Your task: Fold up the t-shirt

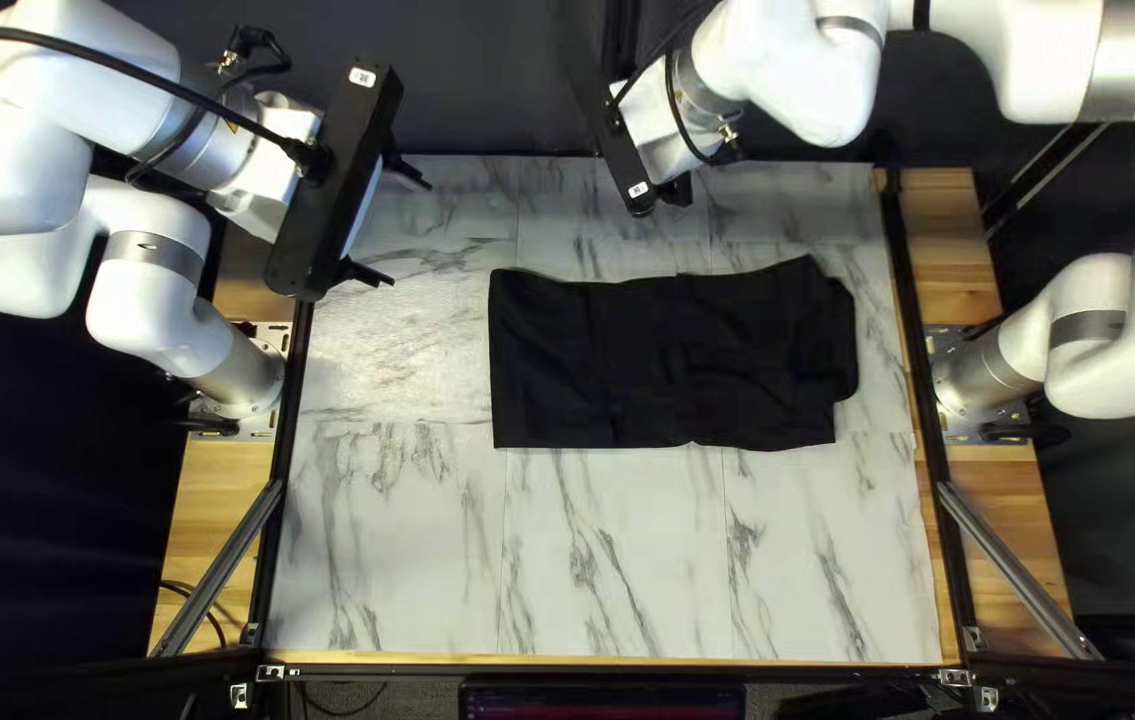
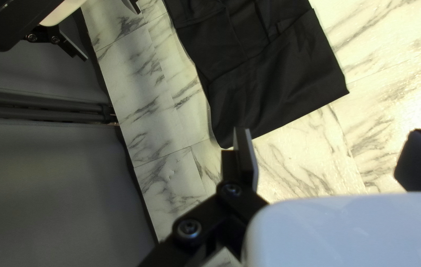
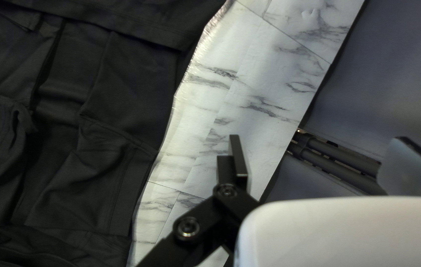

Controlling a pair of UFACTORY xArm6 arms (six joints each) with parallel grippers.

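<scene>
A black t-shirt [image 1: 674,358] lies on the table as a long folded strip, its left end squared and its right end uneven. Left of it, raised above the table, my left gripper [image 1: 394,227] is open and empty. My right gripper [image 1: 658,200] hangs over the far side, just beyond the cloth. In the left wrist view the shirt [image 2: 275,69] stretches ahead of the open left gripper [image 2: 327,155]. From the right wrist the shirt [image 3: 72,123], with layered creases and a hem, lies beside the right gripper [image 3: 312,160], whose fingers stand apart with no cloth between them.
The marble-patterned tabletop [image 1: 621,560] shows bare in front of the shirt and at its left. A dark frame rail [image 1: 277,494] borders the left edge, and another [image 1: 921,347] the right. Dark curtain [image 1: 461,80] hangs behind the far edge.
</scene>
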